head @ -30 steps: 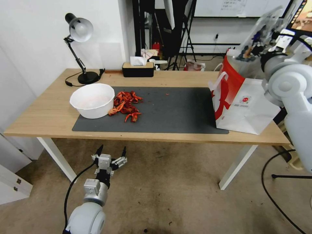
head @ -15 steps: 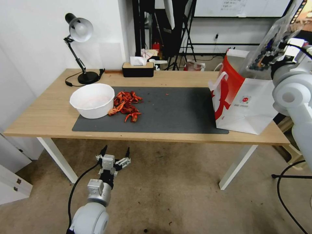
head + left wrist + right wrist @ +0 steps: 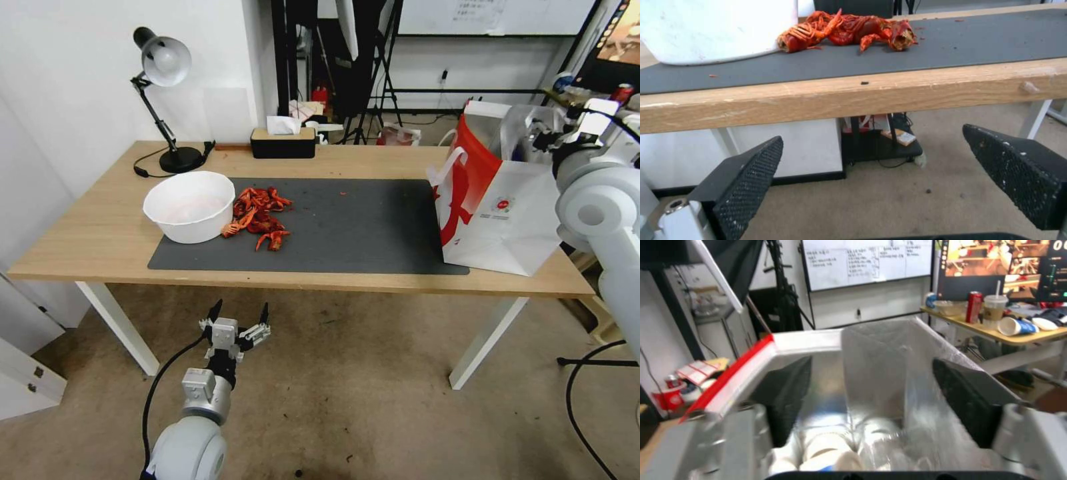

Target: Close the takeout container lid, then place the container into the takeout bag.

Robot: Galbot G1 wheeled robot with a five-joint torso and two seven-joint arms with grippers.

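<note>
The takeout bag [image 3: 497, 200] stands upright at the right end of the table [image 3: 100, 233], partly on the right edge of the dark mat [image 3: 353, 227] and close to the table's front right corner, its red side facing the mat and its mouth open. The right gripper [image 3: 543, 137] is at the top of the bag near the bag's far right corner; in the right wrist view its two black fingers [image 3: 967, 403] are spread apart with nothing between them, pointing level over the bag's mouth, having just let go of a clear plastic bag [image 3: 880, 373]. Something pale lies at the bottom of the bag in that view, too blurred to name, so I cannot tell where the takeout container is.

The left gripper [image 3: 239, 319] is at about table-top height just in front of the table's front edge, toward the left end, above the floor, its fingers [image 3: 746, 176] wide apart and empty.

Near the mat's left edge sits a white bowl [image 3: 190, 205], with a pile of red crayfish [image 3: 260, 217] touching its right side. A desk lamp [image 3: 163, 100] and a tissue box [image 3: 283, 140] stand along the far edge
</note>
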